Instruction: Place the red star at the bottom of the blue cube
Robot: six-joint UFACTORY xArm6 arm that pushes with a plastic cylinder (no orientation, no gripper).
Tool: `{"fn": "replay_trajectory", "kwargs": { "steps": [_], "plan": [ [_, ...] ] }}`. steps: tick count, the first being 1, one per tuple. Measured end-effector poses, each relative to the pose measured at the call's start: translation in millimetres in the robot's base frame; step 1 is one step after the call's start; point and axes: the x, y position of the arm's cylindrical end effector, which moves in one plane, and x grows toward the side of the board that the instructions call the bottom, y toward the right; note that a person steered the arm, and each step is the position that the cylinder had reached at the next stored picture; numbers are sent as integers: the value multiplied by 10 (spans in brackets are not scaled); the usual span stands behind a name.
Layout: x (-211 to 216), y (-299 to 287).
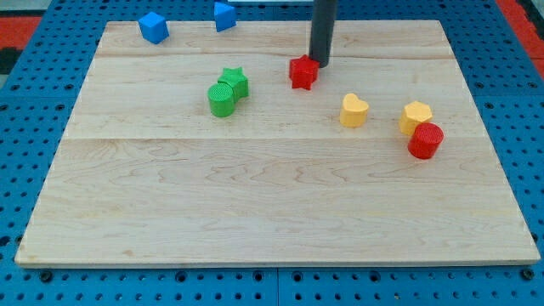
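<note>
The red star (303, 71) lies on the wooden board in the upper middle of the view. My tip (321, 63) stands right against the star's upper right side, touching or nearly touching it. The blue cube (154, 27) sits at the board's top left corner, far to the left of the star. A second blue block (224, 15), its shape unclear, lies at the board's top edge between the cube and my rod.
A green star (234, 81) and a green cylinder (222, 99) touch each other left of the red star. A yellow heart (354, 110), a yellow block (416, 116) and a red cylinder (425, 140) lie to the right. Blue pegboard (34, 170) surrounds the board.
</note>
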Motion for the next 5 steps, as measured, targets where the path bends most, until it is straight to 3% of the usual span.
{"fn": "replay_trajectory", "kwargs": {
  "steps": [1,2,3,5],
  "plan": [
    [381,590],
    [555,244],
    [338,-241],
    [-214,-641]
  ]
}}
